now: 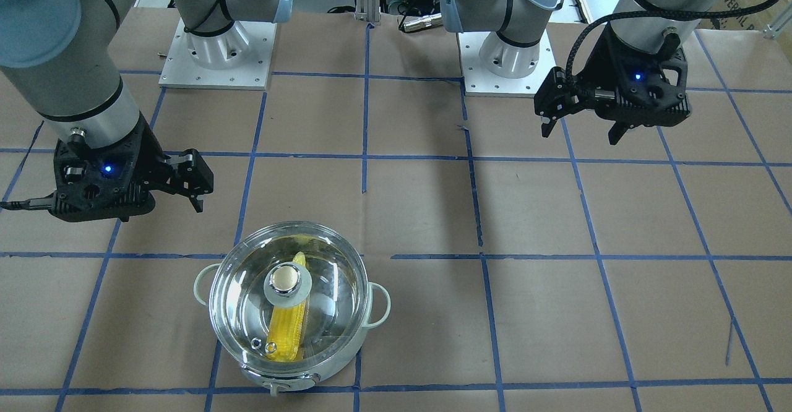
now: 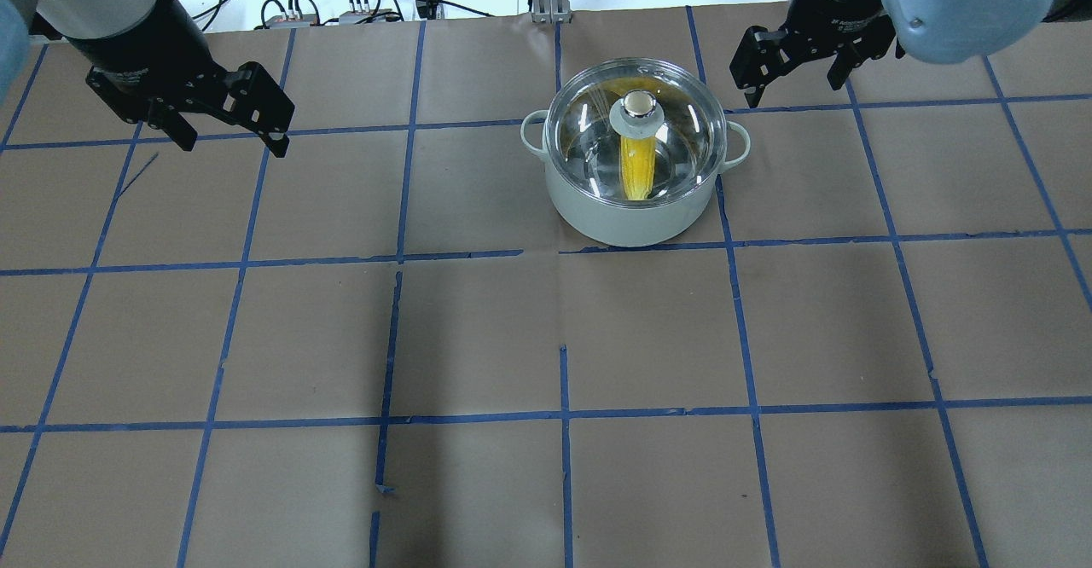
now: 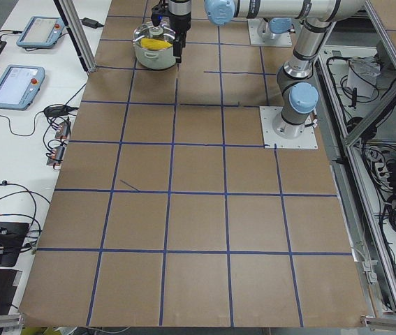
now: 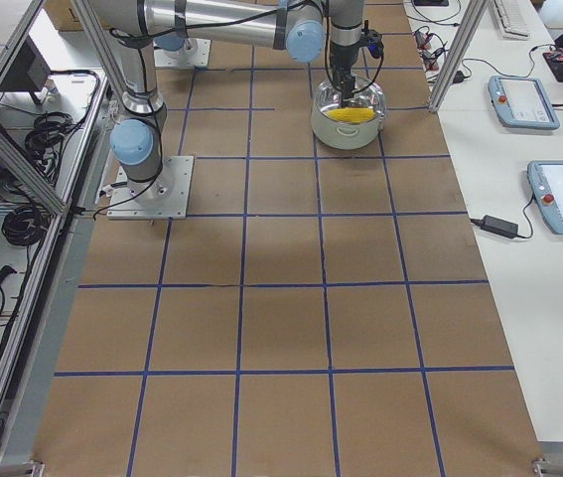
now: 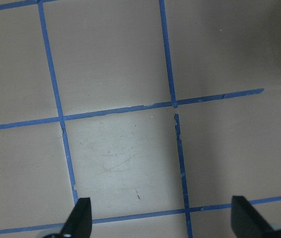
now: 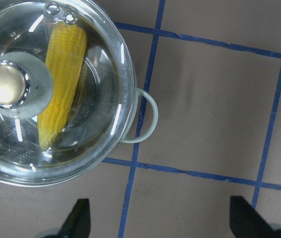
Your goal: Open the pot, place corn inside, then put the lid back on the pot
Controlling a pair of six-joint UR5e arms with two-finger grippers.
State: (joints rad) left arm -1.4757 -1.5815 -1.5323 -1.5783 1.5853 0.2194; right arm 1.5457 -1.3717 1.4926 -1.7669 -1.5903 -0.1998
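The pot [image 2: 623, 218] stands on the table with the clear glass lid [image 2: 674, 124] seated on it. The corn [image 2: 638, 167] lies inside, seen through the glass. The front view shows the pot [image 1: 337, 372], the lid [image 1: 328, 288] and the corn [image 1: 288, 334] too. My right gripper [image 2: 788, 82] is open and empty, apart from the pot, on its far right side. Its wrist view shows the lid [image 6: 100, 74], the corn [image 6: 61, 74] and the open gripper [image 6: 160, 225]. My left gripper [image 2: 232, 146] is open and empty, far left of the pot.
The table [image 2: 546, 338] is covered in brown paper with a grid of blue tape lines. Both arm bases [image 1: 216, 53] stand on plates at the robot's side. The left wrist view shows only paper and tape under the left gripper [image 5: 160, 223].
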